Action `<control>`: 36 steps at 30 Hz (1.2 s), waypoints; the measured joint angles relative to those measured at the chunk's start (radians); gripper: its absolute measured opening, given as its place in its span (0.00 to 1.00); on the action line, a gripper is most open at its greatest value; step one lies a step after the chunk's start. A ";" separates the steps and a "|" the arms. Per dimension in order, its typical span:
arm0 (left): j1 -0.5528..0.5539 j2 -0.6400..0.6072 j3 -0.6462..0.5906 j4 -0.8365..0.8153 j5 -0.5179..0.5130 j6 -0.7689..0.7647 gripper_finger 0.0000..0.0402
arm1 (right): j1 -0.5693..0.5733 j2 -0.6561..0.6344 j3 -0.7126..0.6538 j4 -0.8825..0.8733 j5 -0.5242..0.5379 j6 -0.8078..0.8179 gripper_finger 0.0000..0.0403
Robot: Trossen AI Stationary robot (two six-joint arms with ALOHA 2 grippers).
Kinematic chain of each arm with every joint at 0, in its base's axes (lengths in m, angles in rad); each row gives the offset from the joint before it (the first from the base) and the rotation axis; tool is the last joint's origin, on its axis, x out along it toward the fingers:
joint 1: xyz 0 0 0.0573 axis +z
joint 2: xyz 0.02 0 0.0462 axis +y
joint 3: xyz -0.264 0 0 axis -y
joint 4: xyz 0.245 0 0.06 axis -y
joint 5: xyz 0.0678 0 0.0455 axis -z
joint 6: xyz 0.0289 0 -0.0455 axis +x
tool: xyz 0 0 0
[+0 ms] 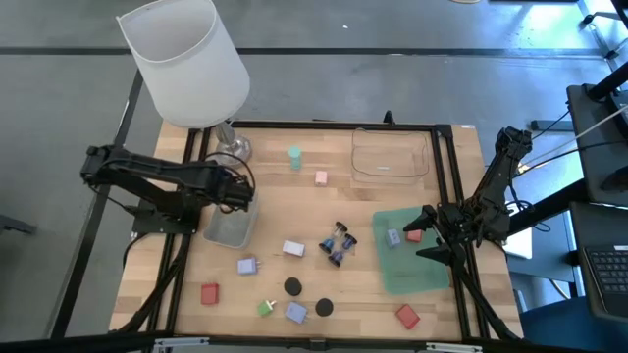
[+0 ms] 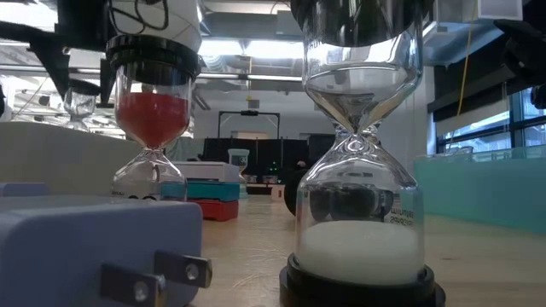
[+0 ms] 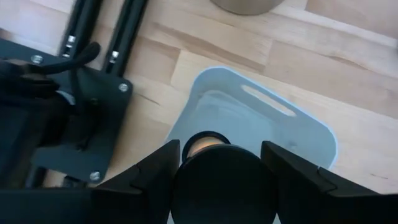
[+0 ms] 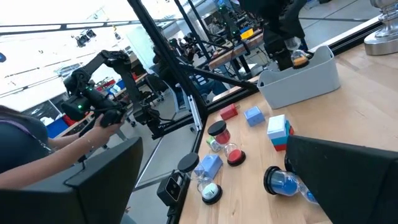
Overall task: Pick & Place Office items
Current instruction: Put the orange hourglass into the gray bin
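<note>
My left gripper hangs over the grey tray and is shut on a small black-capped piece with an orange part. My right gripper is open above the green tray, beside a red block and a lilac-blue block lying in that tray. Small hourglasses lie mid-table and stand nearer the front edge; in the low view one holds red sand and one white sand. Blocks and a green bit lie scattered on the wood. My left gripper pinches the black-capped piece between its two fingers, coming from above and pointing down. The piece's round black end faces the wrist camera, and its orange part shows below the fingers. It is lifted clear, just above the grey tray's opening.
A white-shaded lamp stands at the far left corner, its base close to the grey tray. A clear tray sits at the far side. Black frame rails run along the table's sides. A person shows beyond the table.
</note>
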 joint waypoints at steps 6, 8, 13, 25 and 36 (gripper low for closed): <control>0.000 -0.002 -0.067 0.042 -0.013 0.000 0.51 | 0.000 0.000 0.000 0.000 0.000 0.000 0.99; 0.000 -0.002 -0.086 0.056 -0.013 -0.003 0.53 | 0.000 0.000 0.000 0.000 0.000 0.000 0.99; 0.004 -0.001 -0.139 0.108 -0.019 -0.008 0.53 | 0.000 0.000 0.000 0.000 0.000 0.000 0.99; 0.004 -0.001 -0.231 0.184 -0.100 -0.142 0.54 | 0.000 0.000 0.000 0.000 0.000 0.000 0.99; 0.004 -0.002 -0.282 0.268 -0.154 -0.156 0.52 | 0.000 0.000 0.000 0.000 0.000 0.000 0.99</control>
